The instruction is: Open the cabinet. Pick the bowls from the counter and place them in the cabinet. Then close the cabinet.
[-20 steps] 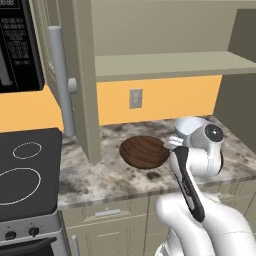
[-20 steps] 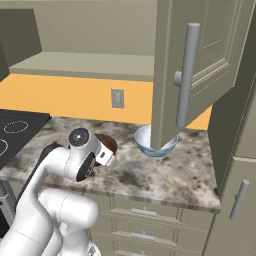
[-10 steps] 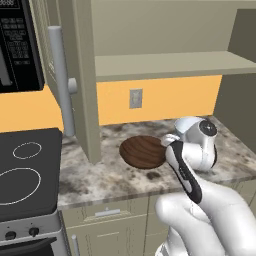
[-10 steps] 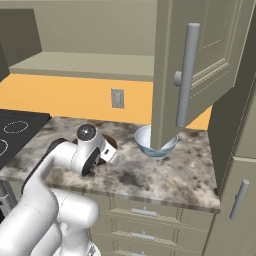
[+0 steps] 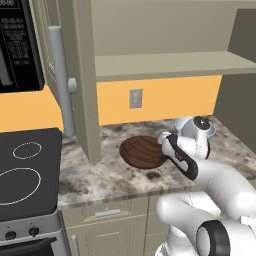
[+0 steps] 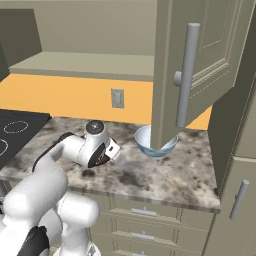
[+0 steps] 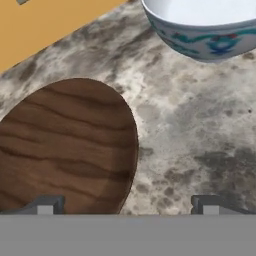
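Note:
The cabinet (image 5: pixel 165 62) stands open, with its doors (image 6: pixel 200 65) swung out and its shelf bare. On the counter (image 5: pixel 105 175) sits the wide dark-brown bowl (image 5: pixel 142 151) (image 7: pixel 65 145). The white and light-blue bowl (image 6: pixel 152 142) (image 7: pixel 205 25) sits further along, partly behind the open door in the right base view. My gripper (image 7: pixel 125 206) is open, low over the counter. One fingertip (image 7: pixel 45 205) is over the brown bowl's near rim and the other is over bare stone. Nothing is held. My wrist (image 5: pixel 192 137) hangs just right of the brown bowl.
A black stove top (image 5: pixel 25 170) adjoins the counter on the left, with a microwave (image 5: pixel 17 45) above it. The left cabinet door and its long handle (image 5: pixel 62 80) jut out over the counter's left part. Drawers (image 6: pixel 145 215) lie below. A tall unit (image 6: pixel 240 165) closes the right end.
My wrist has turned and edged a little toward the brown bowl. Both bowls and the cabinet doors stay where they were, and the jaws are still wide.

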